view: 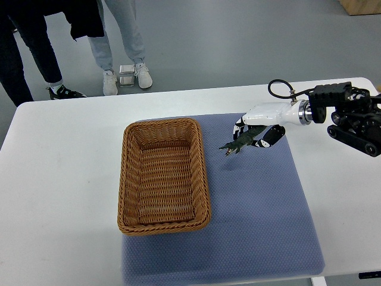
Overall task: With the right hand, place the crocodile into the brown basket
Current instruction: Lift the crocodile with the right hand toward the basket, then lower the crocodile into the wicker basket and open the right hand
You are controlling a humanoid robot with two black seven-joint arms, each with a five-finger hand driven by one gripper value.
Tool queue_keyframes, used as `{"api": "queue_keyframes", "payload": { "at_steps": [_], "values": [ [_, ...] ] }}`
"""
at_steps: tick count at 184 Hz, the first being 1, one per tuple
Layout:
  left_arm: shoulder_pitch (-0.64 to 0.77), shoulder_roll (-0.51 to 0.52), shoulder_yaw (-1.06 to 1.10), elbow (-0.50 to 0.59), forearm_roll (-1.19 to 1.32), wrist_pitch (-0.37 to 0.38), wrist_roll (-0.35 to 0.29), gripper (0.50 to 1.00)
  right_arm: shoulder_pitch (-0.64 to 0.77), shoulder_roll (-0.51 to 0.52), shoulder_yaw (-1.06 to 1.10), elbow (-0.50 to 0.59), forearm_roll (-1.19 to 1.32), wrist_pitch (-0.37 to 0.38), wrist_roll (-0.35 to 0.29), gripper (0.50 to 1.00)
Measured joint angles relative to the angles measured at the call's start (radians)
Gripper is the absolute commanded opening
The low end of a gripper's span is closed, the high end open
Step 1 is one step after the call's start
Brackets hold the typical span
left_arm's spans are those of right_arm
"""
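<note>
A small dark green toy crocodile (238,143) hangs in the air above the blue-grey mat (256,202), just right of the brown wicker basket (128,179). My right hand (255,136), white with black finger joints, is shut on the crocodile's rear half; its head and front legs stick out to the lower left. The right arm comes in from the picture's right edge. The basket is rectangular and holds nothing. The left arm does not show.
The mat lies on a white table (53,179). Two people stand beyond the table's far edge at the upper left; only their legs and shoes (110,83) show. A small clear box (125,75) sits on the floor between the shoes.
</note>
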Motion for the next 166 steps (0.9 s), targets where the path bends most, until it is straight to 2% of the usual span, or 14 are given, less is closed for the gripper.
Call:
{"api": "queue_keyframes", "payload": {
  "at_steps": [74,132,166],
  "values": [
    [0.0,0.0,0.0,0.0,0.0,0.0,0.0,1.0,0.028,-0.003,0.011,0.0,0.108,0.048,0.0,0.5],
    [0.0,0.0,0.0,0.0,0.0,0.0,0.0,1.0,0.143,0.012,0.02,0.009,0.161,0.097,0.0,0.5],
    [0.0,0.0,0.0,0.0,0.0,0.0,0.0,1.0,0.217,0.092,0.025,0.014,0.162,0.135,0.0,0.5]
  ]
}}
